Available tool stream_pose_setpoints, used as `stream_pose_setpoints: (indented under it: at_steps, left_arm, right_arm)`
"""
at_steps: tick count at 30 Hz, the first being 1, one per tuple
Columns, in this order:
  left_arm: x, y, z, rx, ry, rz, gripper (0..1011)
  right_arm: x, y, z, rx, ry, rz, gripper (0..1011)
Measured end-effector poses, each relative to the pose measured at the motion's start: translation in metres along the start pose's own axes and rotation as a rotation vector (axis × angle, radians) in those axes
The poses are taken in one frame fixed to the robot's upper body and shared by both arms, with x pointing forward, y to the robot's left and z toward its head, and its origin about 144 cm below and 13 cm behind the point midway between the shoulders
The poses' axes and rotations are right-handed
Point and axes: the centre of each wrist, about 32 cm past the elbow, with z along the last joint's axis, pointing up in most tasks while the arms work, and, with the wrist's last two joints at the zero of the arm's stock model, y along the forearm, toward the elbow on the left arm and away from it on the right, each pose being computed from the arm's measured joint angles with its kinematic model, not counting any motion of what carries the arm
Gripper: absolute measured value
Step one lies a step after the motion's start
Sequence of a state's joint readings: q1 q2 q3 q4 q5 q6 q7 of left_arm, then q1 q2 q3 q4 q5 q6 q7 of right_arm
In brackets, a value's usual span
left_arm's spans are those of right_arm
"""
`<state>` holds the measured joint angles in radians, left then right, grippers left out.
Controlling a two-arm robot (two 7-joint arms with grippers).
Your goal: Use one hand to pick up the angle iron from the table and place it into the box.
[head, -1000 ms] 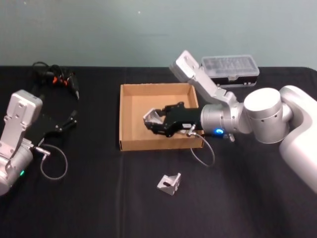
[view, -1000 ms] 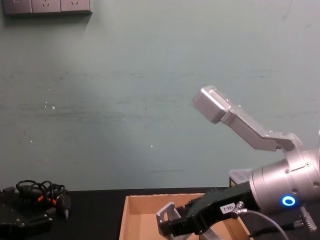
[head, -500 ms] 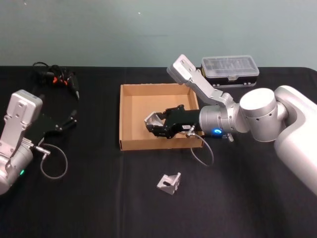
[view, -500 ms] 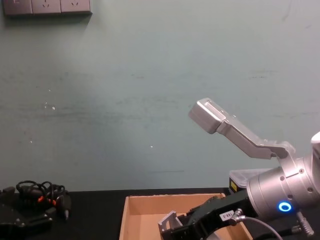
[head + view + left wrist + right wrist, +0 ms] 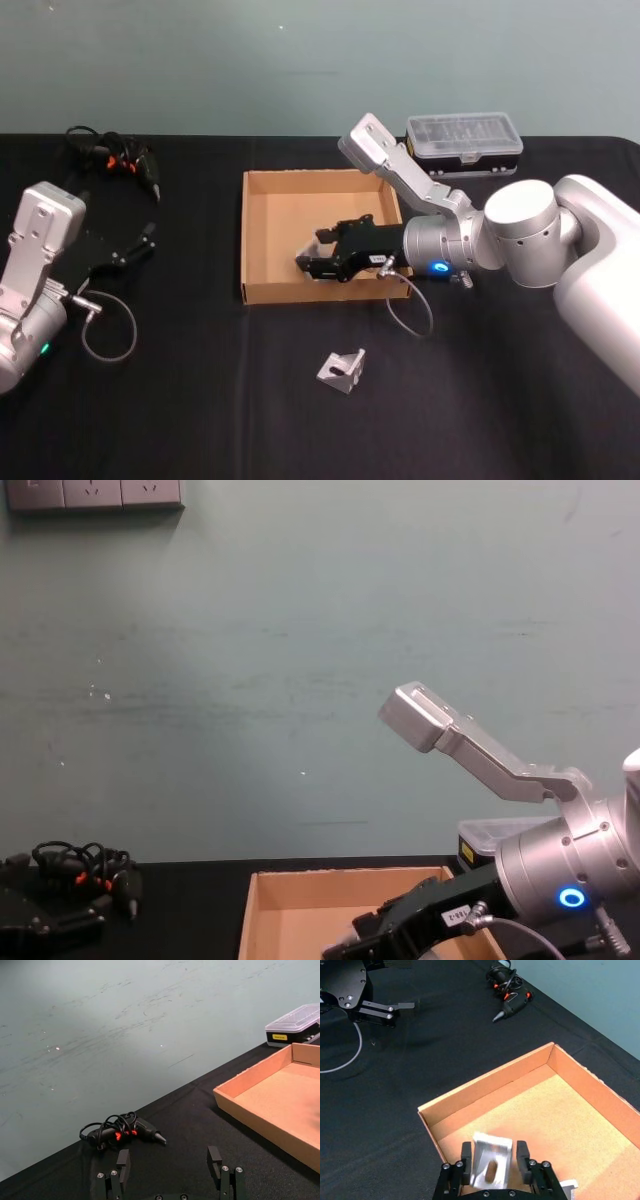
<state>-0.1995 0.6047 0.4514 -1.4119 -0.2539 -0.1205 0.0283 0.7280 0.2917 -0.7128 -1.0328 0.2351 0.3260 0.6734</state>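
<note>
The tan cardboard box lies on the black table, just right of the middle. My right gripper reaches into it, low over the floor by the near wall. It is opening around a silver angle iron, and the wrist view shows the piece between the two black fingers over the box floor. Another angle iron lies on the table in front of the box. My left gripper rests open at the far left; its wrist view shows the spread fingers.
A clear-lidded black case stands behind the box on the right. A tangle of black cables with orange bits lies at the back left. A grey cable loop hangs by my left arm. A small pale piece lies on the box floor near the right gripper.
My right gripper has sunk lower into the box with the angle iron. In the chest view the piece has dropped below the box wall. The left arm has not moved.
</note>
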Motion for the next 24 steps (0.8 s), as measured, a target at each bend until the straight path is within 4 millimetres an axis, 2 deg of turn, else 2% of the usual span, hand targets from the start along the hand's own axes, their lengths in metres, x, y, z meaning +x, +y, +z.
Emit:
stream_pose_setpoints:
  at_steps: [1, 3, 5, 8, 10, 16, 24]
  left_arm:
    - [0.000, 0.000, 0.000, 0.000, 0.000, 0.000, 1011]
    - [0.000, 0.000, 0.000, 0.000, 0.000, 0.000, 1011]
    - [0.000, 0.000, 0.000, 0.000, 0.000, 0.000, 1011]
    - [0.000, 0.000, 0.000, 0.000, 0.000, 0.000, 1011]
    - [0.000, 0.000, 0.000, 0.000, 0.000, 0.000, 1011]
    - [0.000, 0.000, 0.000, 0.000, 0.000, 0.000, 1011]
    - [0.000, 0.000, 0.000, 0.000, 0.000, 0.000, 1011]
  right_arm:
    - [0.000, 0.000, 0.000, 0.001, 0.000, 0.000, 599]
    - [0.000, 0.000, 0.000, 0.002, 0.000, 0.000, 633]
    - [0.000, 0.000, 0.000, 0.003, -0.001, -0.001, 715]
    - [-0.001, -0.002, 0.002, 0.010, -0.007, -0.003, 772]
    - [-0.001, -0.003, 0.003, 0.015, -0.011, -0.006, 844]
    - [-0.005, -0.017, 0.008, 0.048, -0.031, -0.029, 1000]
    - [-0.021, -0.049, 0.008, 0.115, -0.046, -0.058, 1000]
